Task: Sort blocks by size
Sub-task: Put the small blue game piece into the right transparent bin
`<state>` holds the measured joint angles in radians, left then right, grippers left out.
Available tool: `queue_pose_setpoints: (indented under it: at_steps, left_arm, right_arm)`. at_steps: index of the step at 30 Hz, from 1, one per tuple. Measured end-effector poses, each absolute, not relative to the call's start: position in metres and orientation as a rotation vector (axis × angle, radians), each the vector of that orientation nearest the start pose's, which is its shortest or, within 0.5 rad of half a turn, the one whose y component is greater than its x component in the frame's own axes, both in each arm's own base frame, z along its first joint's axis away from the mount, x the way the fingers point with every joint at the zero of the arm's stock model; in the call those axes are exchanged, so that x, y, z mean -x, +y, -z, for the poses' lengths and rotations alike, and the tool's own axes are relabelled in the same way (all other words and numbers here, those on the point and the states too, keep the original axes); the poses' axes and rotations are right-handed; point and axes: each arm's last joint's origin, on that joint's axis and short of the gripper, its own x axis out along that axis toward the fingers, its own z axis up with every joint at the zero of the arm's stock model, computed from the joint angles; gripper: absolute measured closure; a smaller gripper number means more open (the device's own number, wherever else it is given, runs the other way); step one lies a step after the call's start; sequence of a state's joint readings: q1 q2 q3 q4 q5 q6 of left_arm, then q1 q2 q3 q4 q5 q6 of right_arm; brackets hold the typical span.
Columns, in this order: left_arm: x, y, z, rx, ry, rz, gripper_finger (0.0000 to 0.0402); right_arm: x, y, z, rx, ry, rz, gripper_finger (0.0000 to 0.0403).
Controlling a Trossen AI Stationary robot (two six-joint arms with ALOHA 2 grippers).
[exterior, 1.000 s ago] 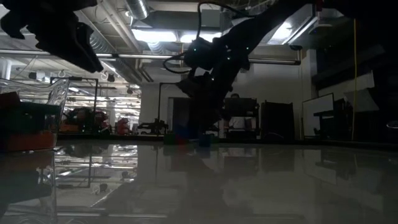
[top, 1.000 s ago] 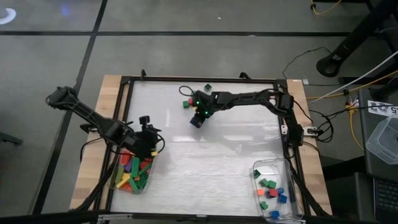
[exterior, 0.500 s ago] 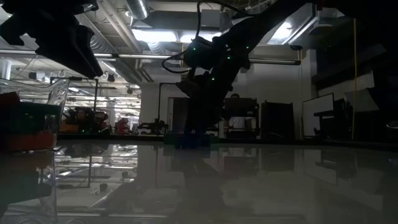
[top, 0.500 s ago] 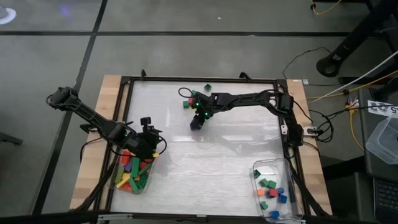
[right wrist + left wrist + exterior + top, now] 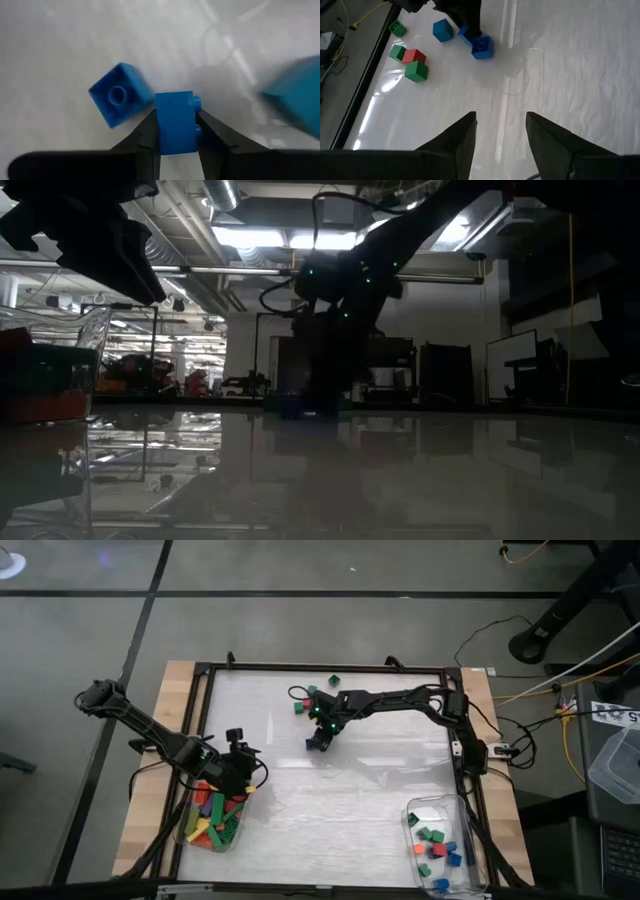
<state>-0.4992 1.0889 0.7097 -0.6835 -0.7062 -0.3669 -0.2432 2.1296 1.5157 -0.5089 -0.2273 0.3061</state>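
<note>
Right gripper (image 5: 176, 131) now clamped on a small blue block (image 5: 176, 121), one dark finger (image 5: 145, 137) pressed to each side of it. A second ago carried above the far-centre of the table; half a second ago lowered over the blue pieces; now down at the surface with the block pinched. In the high view, gripper (image 5: 318, 739) sits just off the little cluster of loose blocks (image 5: 304, 703) at the far edge. Second blue block (image 5: 119, 98) lying tilted just beside the held one, hollow underside showing, not touching the fingers as far as can be seen. Third blue piece (image 5: 295, 95) at the edge of the right wrist view, near.

Left wrist view: held block (image 5: 466, 34) mostly hidden behind the right arm; blue cube (image 5: 482, 46) and another (image 5: 443, 29) beside it; green blocks (image 5: 415, 71) and a red one (image 5: 414, 55) well apart towards the table frame.

Left gripper (image 5: 500, 135) over the left tub (image 5: 215, 815) of long mixed-colour blocks, fingers apart, nothing between them, unchanged through the last second.

Judgement: pick just completed, not yet lifted. Small piece, so presumably bound for the right tub (image 5: 445, 840), near corner. Roughly six loose blocks left on the table; sort well along, not done. Risk: neighbour blue block dragged on lift.
</note>
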Motion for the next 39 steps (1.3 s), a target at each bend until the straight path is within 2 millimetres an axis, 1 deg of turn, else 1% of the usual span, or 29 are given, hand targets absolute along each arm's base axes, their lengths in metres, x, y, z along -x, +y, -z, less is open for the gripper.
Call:
queue_pose_setpoints:
  at_steps: [2,6,9,11,14,18,23,27,29,31,34,37,39]
  left_arm:
    - [-0.177,-0.075,-0.224,-0.255,0.81,-0.338,0.0243]
    - [-0.181,-0.077,-0.227,-0.224,0.768,-0.333,0.0243]
    - [-0.183,-0.078,-0.228,-0.205,0.743,-0.329,0.0243]
    - [-0.184,-0.079,-0.23,-0.201,0.728,-0.324,0.0243]
    - [-0.187,-0.08,-0.231,-0.193,0.703,-0.315,0.0243]
    - [-0.191,-0.08,-0.235,-0.155,0.655,-0.318,0.0243]
    - [-0.198,-0.076,-0.239,-0.102,0.598,-0.343,0.0243]
    - [-0.203,-0.07,-0.242,-0.071,0.57,-0.372,0.0243]
    - [-0.204,-0.068,-0.242,-0.061,0.562,-0.384,0.0243]
    - [-0.206,-0.065,-0.242,-0.057,0.561,-0.397,0.0243]
    - [-0.21,-0.064,-0.238,-0.06,0.578,-0.407,0.0243]
    - [-0.22,-0.066,-0.231,-0.055,0.585,-0.4,0.0243]
    - [-0.229,-0.069,-0.225,-0.048,0.572,-0.394,0.0243]
  right_arm:
    - [-0.427,-0.098,-0.154,-0.564,1.086,0.133,0.0314]
    - [-0.434,-0.095,-0.173,-0.636,1.082,0.007,0.0314]
    - [-0.437,-0.089,-0.194,-0.711,1.099,-0.121,0.0314]
    - [-0.439,-0.081,-0.209,-0.752,1.127,-0.196,0.0314]
    - [-0.437,-0.062,-0.231,-0.776,1.209,-0.246,0.0314]
    - [-0.431,-0.03,-0.257,-0.725,1.329,-0.272,0.0314]
    - [-0.416,0.021,-0.276,-0.604,1.51,-0.28,0.0314]
    - [-0.396,0.065,-0.28,-0.43,1.689,-0.275,0.0314]
    - [-0.391,0.087,-0.279,-0.362,1.686,-0.305,0.0314]
    - [-0.382,0.108,-0.281,-0.318,1.711,-0.337,0.0314]
    - [-0.366,0.137,-0.285,-0.225,1.719,-0.323,0.0314]
    - [-0.346,0.161,-0.285,-0.112,1.728,-0.257,0.0314]
    - [-0.327,0.173,-0.286,-0.059,1.726,-0.15,0.0314]
